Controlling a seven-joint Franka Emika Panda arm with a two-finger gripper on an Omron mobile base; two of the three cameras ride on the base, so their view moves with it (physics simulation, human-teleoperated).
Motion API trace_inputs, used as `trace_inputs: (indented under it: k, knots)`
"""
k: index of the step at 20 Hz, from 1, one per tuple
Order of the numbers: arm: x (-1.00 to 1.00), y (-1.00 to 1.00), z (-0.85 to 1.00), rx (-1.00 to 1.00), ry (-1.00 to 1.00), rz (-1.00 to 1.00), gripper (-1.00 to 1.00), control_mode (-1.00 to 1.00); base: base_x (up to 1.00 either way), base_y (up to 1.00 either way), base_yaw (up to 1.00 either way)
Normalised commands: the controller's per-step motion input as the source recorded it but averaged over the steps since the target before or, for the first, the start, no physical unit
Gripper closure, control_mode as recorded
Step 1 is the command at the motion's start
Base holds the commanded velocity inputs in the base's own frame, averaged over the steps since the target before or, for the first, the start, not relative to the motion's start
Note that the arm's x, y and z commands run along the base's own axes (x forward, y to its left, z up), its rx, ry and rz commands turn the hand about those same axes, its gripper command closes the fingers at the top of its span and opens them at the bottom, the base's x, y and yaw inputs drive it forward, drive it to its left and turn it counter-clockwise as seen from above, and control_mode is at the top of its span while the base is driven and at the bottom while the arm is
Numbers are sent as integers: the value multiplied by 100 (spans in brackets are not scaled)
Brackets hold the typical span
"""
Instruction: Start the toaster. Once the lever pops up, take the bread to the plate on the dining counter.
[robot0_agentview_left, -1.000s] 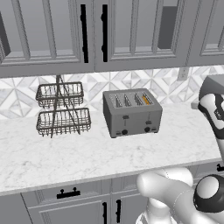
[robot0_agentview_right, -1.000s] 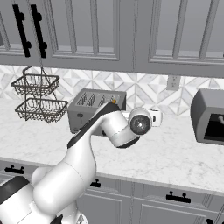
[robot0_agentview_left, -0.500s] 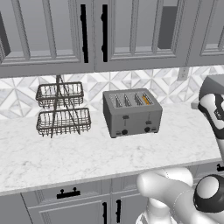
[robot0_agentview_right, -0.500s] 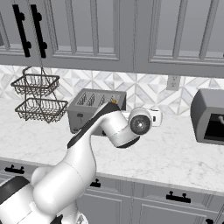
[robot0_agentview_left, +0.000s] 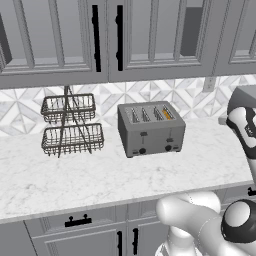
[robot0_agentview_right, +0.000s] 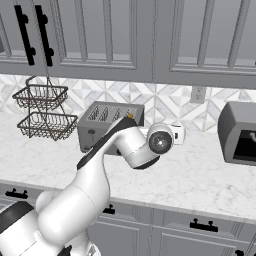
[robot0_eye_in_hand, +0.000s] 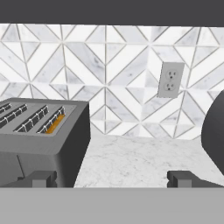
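Currently the boxy grey metal toaster (robot0_agentview_left: 151, 129) stands toward the white marble surface's (robot0_agentview_left: 75, 180) back edge, golden-crusted bread (robot0_agentview_left: 168, 114) in its rightmost slot. The hand (robot0_eye_in_hand: 112, 178) hangs open, fingertips (robot0_eye_in_hand: 43, 178) apart.

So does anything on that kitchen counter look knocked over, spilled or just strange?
Nothing stands out. The boxy grey metal toaster stands upright and square on the white marble counter, a golden-crusted bread slice sits in its rightmost slot, and the two-tier wire basket beside it stands straight.
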Motion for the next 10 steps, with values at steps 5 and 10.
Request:
trace_inputs:
  k: [5, 10]
  knots:
    - [0, 0, 0, 0, 0, 0, -100, -100, 0, 0, 0]
    - [0, 0, 0, 0, 0, 0, -100, -100, 0, 0, 0]
